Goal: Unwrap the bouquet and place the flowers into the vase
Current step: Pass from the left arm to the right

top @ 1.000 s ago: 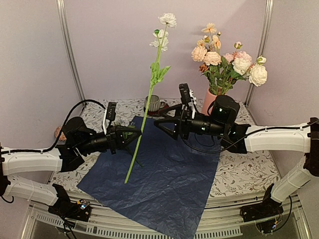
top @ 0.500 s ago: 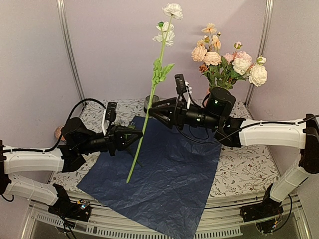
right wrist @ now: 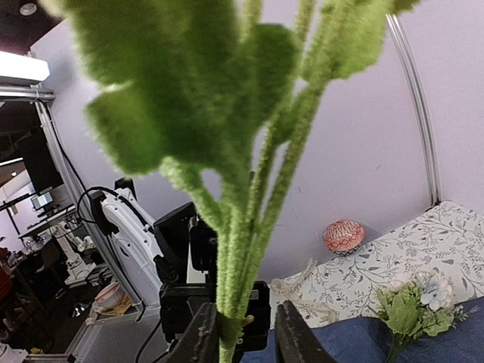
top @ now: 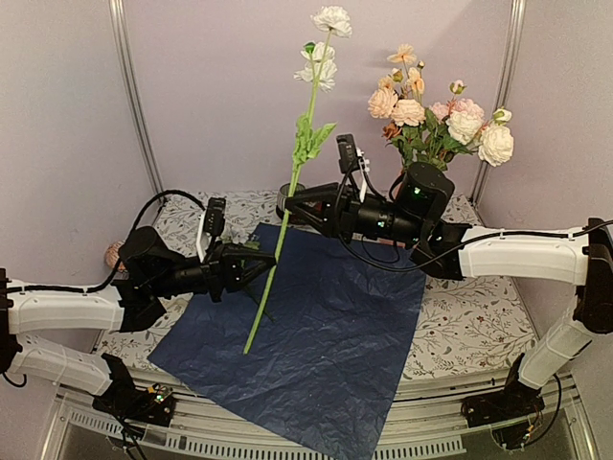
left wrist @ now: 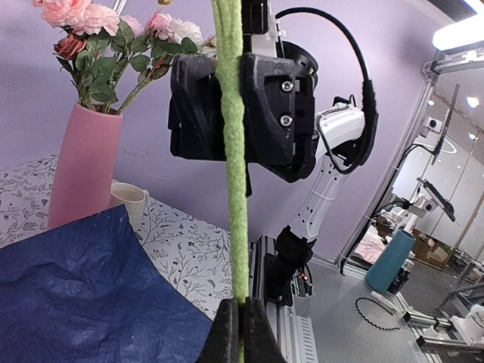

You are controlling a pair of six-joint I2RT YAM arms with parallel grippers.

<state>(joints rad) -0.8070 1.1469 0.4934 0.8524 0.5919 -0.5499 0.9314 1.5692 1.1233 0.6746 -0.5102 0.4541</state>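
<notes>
One long green-stemmed flower (top: 292, 182) with white blooms stands nearly upright over the spread blue paper (top: 326, 335). My left gripper (top: 265, 269) is shut on its lower stem (left wrist: 233, 151). My right gripper (top: 287, 203) straddles the stem higher up, just under the leaves. In the right wrist view one finger (right wrist: 203, 336) touches the stem (right wrist: 238, 280) and the other finger stands a little apart. The pink vase (top: 398, 198) stands behind the right arm, holding several peach, pink and cream flowers (top: 441, 115). Another small flower (right wrist: 412, 302) lies on the paper.
A cream mug (left wrist: 130, 200) sits beside the vase (left wrist: 79, 166). A red patterned bowl (right wrist: 342, 235) rests at the table's left edge, and a cream ribbon (right wrist: 302, 283) lies on the floral cloth. Metal frame posts (top: 134, 96) rise at the back corners.
My right gripper moved a little left and up to the stem, and its jaws narrowed around it. The left gripper moved the flower slightly and stays shut.
</notes>
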